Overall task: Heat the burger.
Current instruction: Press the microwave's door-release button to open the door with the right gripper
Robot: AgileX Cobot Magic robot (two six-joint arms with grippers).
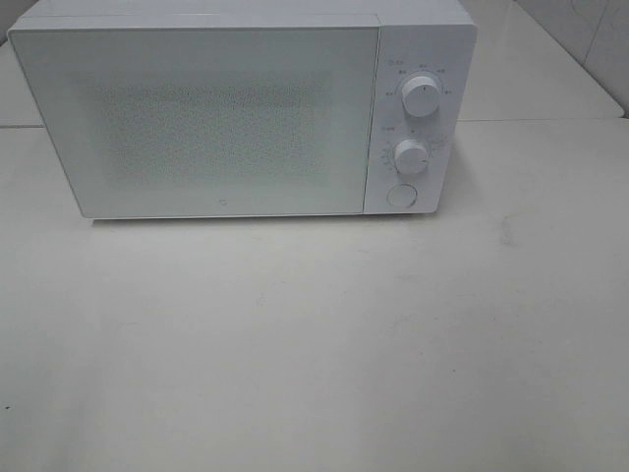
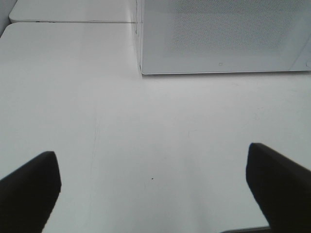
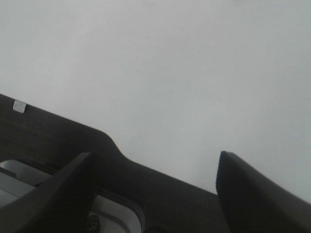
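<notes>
We are weighing the main risk first: the microwave is sitting with its door shut and we are not finding the burger in any of the 3 views, so starting the oven now is risking heating an empty cavity. The speckled door panel is hiding the inside, so we are not able to tell whether this 1 container is holding the burger or nothing at all. A second hazard is sitting at the controls: the upper knob, the lower knob and the round button are crowding together in 1 narrow column, so a broad finger is likely to be nudging the wrong one. The casing may also be sliding back on the smooth white table under a push. The left gripper is hanging over bare table in front of the microwave's corner, jaws spread wide with nothing between them, and the right gripper is likewise showing its fingers apart and carrying nothing
</notes>
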